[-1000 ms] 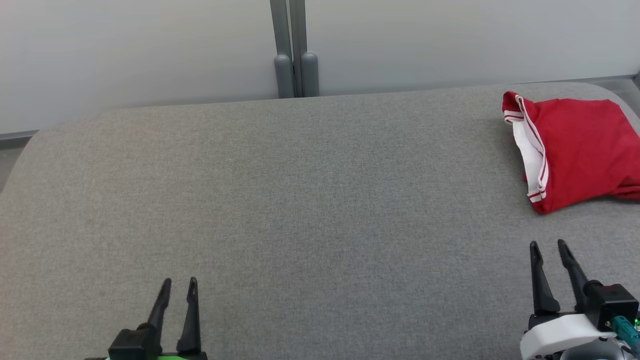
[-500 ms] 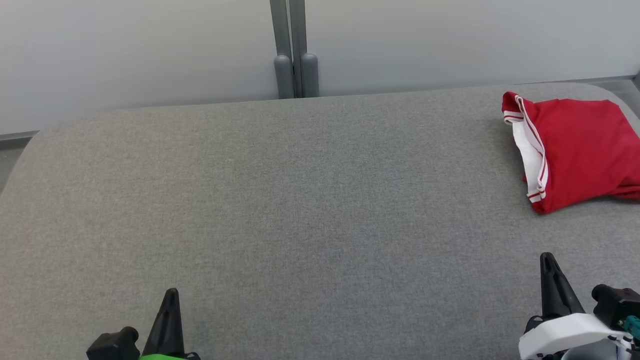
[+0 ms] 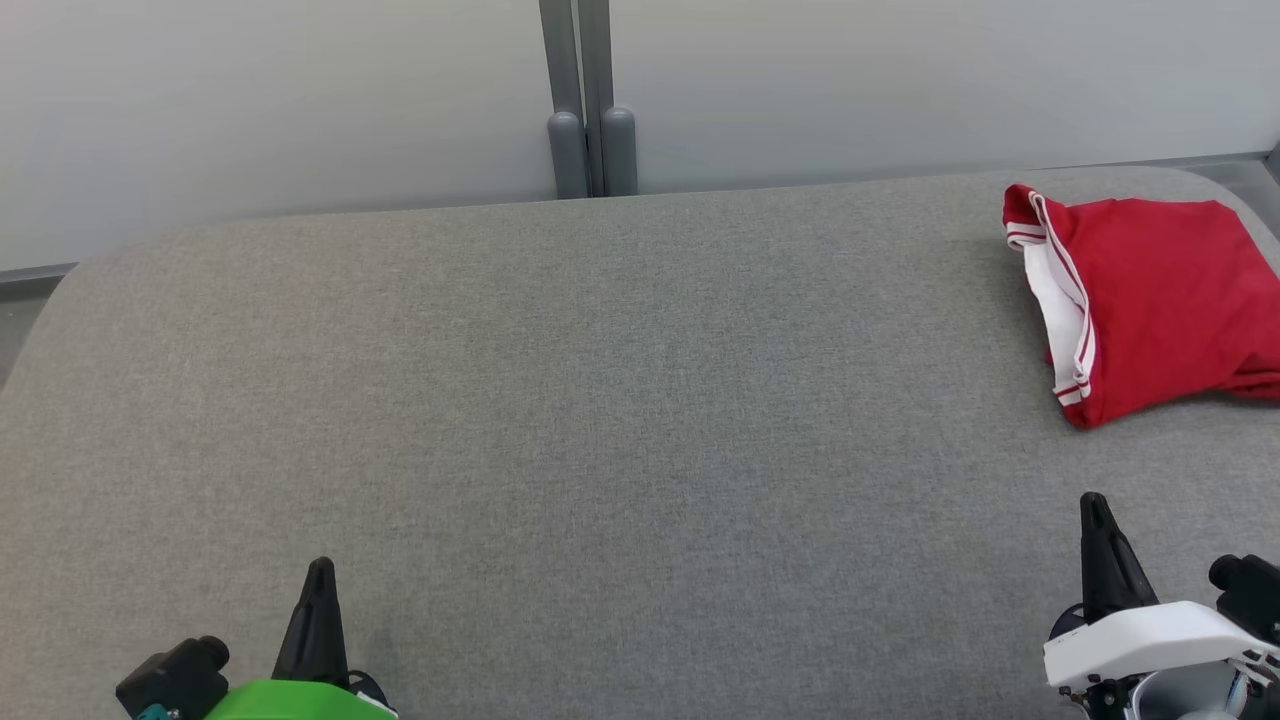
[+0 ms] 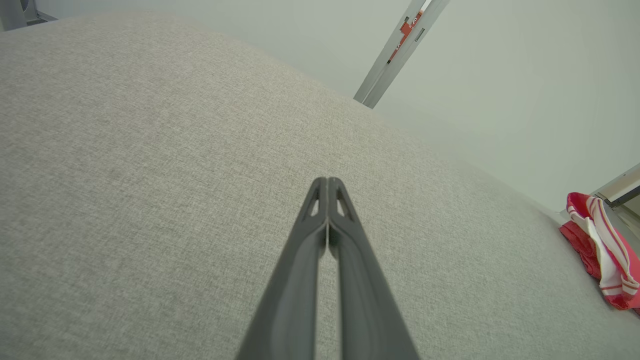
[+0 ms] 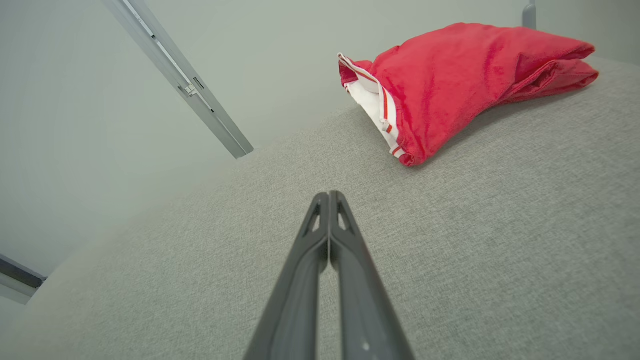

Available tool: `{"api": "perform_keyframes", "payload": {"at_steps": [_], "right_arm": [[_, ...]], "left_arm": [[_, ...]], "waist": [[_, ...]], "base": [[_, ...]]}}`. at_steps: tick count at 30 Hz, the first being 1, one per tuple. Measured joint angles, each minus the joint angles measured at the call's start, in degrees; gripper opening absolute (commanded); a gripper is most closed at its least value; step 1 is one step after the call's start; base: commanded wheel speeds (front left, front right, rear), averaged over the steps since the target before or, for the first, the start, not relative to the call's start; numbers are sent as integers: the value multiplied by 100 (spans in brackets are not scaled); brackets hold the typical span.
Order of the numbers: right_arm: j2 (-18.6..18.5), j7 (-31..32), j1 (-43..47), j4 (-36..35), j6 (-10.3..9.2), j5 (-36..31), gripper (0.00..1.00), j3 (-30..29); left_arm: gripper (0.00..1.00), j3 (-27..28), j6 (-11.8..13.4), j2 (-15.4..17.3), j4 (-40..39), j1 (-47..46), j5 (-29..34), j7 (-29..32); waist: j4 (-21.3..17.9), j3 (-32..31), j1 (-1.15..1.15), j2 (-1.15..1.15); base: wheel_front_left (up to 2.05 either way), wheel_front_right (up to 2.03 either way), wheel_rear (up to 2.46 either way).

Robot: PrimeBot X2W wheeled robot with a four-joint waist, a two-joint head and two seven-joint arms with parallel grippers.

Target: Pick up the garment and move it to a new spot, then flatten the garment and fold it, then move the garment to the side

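grey woven fabric covers the wide padded surface. the red garment lies on it as a thick folded bundle at the far right corner. a white band with thin red stripes runs along the side of the bundle that faces the middle. the bundle's right side runs out of the head view.

a small red mark sits on the grey post in the left wrist view, too small to read.

the far edge of the surface runs along a pale wall and curves down at both far corners. the post stands at the middle of that edge, with two rounded feet just behind it. a broad stretch of plain fabric lies from the near edge to the far edge, left of the garment.

the left gripper is at the lower left, over the fabric, its two dark fingers pressed together along their tips and grasping nothing. the right gripper is at the lower right, clenched the same way and empty. it is on the near side of the garment, pointing towards it and well apart from it.
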Motion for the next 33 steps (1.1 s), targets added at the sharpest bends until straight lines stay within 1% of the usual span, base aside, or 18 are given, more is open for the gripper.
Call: {"api": "perform_keyframes", "payload": {"at_steps": [13, 15, 33], "right_arm": [[-4, 266, -155, 56, -1, 1182, 0, 30], [-5, 325, -170, 75, -1, 1443, 0, 34], [-15, 651, -372, 147, -1, 2821, 0, 66]], "left_arm": [[0, 126, -51, 0, 20, -170, -1092, 257], [0, 155, -54, 1, 24, -216, -1336, 314], [0, 311, -114, 2, 44, -415, -2605, 639]], "waist": [[-3, -10, 0, 0], [-4, -12, 0, 0], [-8, -27, 0, 0]], "base": [[0, 0, 0], [0, 0, 0], [0, 0, 0]]}}
